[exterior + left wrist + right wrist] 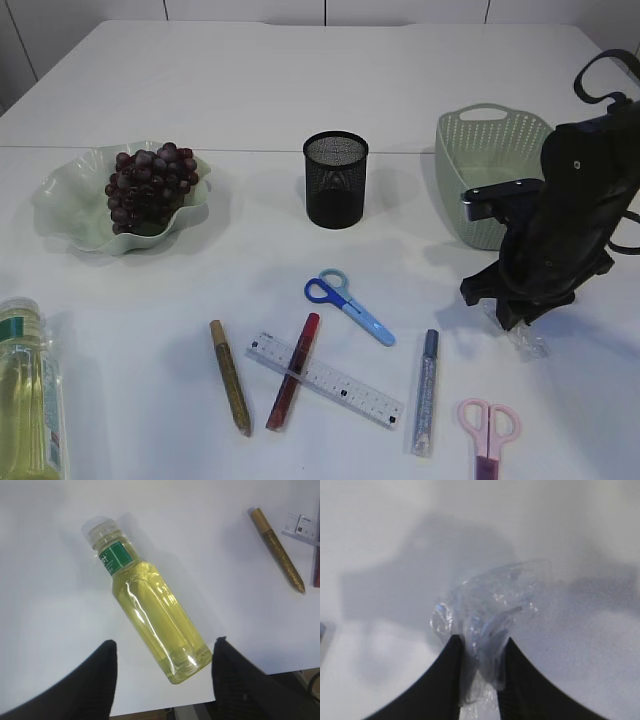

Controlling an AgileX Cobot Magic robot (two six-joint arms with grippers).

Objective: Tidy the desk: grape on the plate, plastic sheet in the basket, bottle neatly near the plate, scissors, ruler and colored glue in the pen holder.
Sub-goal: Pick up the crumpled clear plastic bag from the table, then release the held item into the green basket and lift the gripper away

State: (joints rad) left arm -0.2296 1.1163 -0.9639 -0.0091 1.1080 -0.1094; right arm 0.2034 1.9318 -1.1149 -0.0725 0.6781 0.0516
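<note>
My right gripper (481,642) is shut on the crumpled clear plastic sheet (490,602), low over the table in front of the green basket (470,150); the sheet (528,340) shows under the arm. The grape bunch (150,185) lies on the green plate (70,205). The bottle of yellow liquid (150,595) lies on its side at the front left (28,400). My left gripper (164,650) is open above the bottle's base. Blue scissors (350,303), pink scissors (488,425), a ruler (325,378) and gold (230,376), red (293,370) and silver (427,390) glue pens lie at the front. The black mesh pen holder (335,180) stands mid-table.
The table's front edge lies just below the bottle's base in the left wrist view (165,707). The ruler lies across the red glue pen.
</note>
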